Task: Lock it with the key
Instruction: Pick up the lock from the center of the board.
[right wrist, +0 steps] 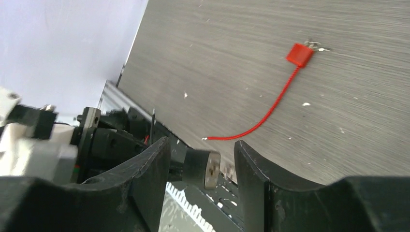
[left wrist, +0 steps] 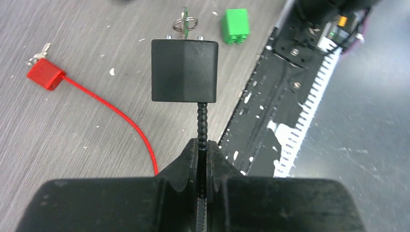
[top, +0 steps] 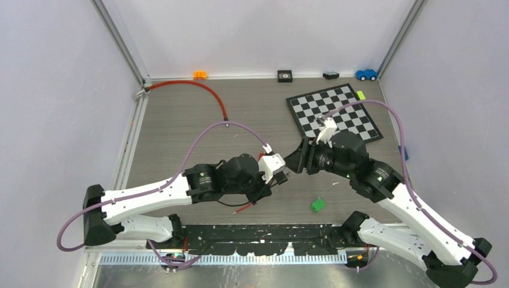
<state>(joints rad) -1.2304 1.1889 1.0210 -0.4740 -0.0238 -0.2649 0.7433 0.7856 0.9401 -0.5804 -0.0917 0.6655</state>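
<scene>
My left gripper [left wrist: 203, 145] is shut on the black beaded cable [left wrist: 202, 121] of a black padlock [left wrist: 184, 70] and holds it out above the table. A silver key on a ring [left wrist: 184, 23] shows just beyond the lock's far end; I cannot tell whether it touches the lock. In the right wrist view the lock body [right wrist: 203, 168] sits between the spread fingers of my right gripper [right wrist: 202, 154], which is open and not touching it. The lock's silver end face shows a keyhole. In the top view the two grippers, left [top: 277, 180] and right [top: 295, 161], face each other.
A red lock [left wrist: 46, 74] with a red cable and small keys [left wrist: 39, 53] lies on the table under my left arm. A green block [top: 318, 204] lies near the black front rail [top: 264, 231]. A chessboard [top: 334, 112], a red hose [top: 198, 87] and small toys are at the back.
</scene>
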